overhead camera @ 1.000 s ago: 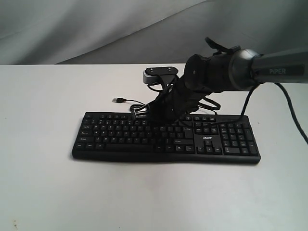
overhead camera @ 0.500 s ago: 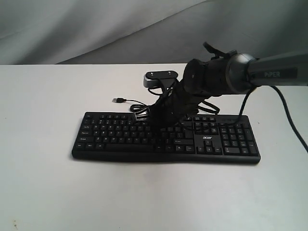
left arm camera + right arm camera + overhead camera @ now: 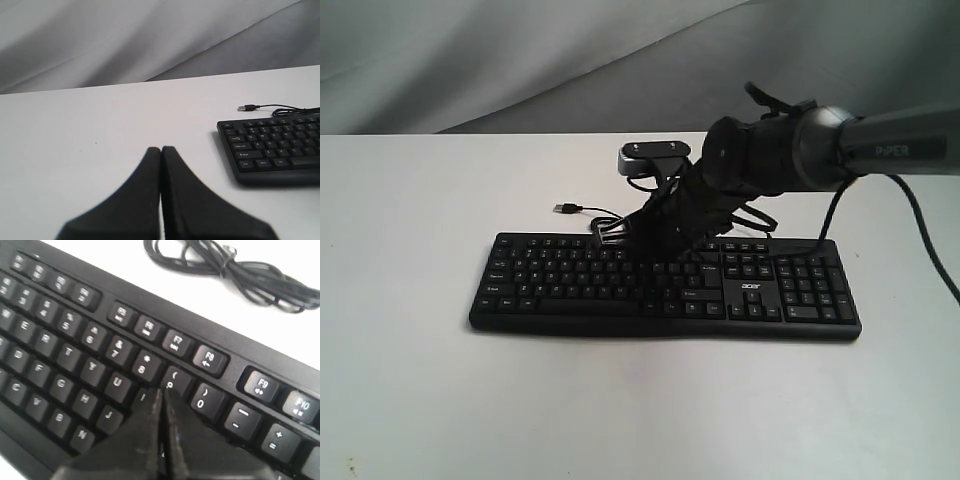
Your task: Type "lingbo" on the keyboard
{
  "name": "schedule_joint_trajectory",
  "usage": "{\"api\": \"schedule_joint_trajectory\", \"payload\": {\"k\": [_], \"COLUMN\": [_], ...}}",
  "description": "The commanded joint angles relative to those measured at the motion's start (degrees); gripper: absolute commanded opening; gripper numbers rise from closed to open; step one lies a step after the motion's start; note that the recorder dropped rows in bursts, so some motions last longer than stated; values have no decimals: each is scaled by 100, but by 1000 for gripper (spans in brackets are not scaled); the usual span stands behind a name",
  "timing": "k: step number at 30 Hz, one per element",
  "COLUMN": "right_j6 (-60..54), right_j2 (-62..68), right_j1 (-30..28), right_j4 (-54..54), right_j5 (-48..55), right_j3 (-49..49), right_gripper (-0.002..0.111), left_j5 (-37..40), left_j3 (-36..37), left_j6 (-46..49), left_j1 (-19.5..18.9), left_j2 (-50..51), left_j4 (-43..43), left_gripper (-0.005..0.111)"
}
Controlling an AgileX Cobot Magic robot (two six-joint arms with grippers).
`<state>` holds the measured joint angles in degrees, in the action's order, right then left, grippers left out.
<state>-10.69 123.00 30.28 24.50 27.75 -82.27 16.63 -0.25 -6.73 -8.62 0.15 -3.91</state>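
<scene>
The black keyboard point(image 3: 570, 290) with the white "acer" logo lies across the middle of the white table. My right gripper point(image 3: 650, 258) reaches in from the right and hangs low over the keyboard's middle keys. In the right wrist view my right gripper point(image 3: 163, 391) is shut, its tips over the keyboard point(image 3: 60, 355) between the I key and the 9 key. Whether the tips touch a key I cannot tell. My left gripper point(image 3: 161, 149) is shut with nothing in it, over bare table, apart from the keyboard point(image 3: 272, 150). The left gripper does not show in the exterior view.
The keyboard's thin black cable point(image 3: 605, 215) coils behind it, with its USB plug point(image 3: 563, 208) lying loose on the table point(image 3: 420, 200). The same coil point(image 3: 240, 270) shows beyond the function keys. A grey cloth backdrop point(image 3: 520, 60) hangs behind the table.
The right arm dipped slightly toward the keys half a second ago and has come back up a little. The keyboard has not moved.
</scene>
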Motion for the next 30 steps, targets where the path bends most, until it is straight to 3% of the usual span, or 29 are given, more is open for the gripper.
{"api": "schedule_joint_trajectory", "payload": {"k": [1,6,12,17,25,30], "right_j6": [-323,-960,-1087,-1031,-963,-918], "right_j2": [-471,-809,-2880,-4693,-6333,-6977], "right_j1": [-50,5,-47,-89,-99,-628], "right_j4": [10,231,234,93,-1027,-1070], "right_j5": [-49,96,-170,-143,776,701], "right_j3": [22,384,1668,1752,1752,2207], "right_gripper": [0,0,0,0,0,0], "left_j5": [-26,-26,-26,-26,-26,-26], "left_j3": [25,25,25,25,25,25], "left_j6": [-23,-23,-23,-23,-23,-23], "left_j1": [-11,-11,-11,-11,-11,-11], "left_j2": [-15,-15,-15,-15,-15,-15], "left_j4": [46,46,46,46,46,46], "left_gripper": [0,0,0,0,0,0]}}
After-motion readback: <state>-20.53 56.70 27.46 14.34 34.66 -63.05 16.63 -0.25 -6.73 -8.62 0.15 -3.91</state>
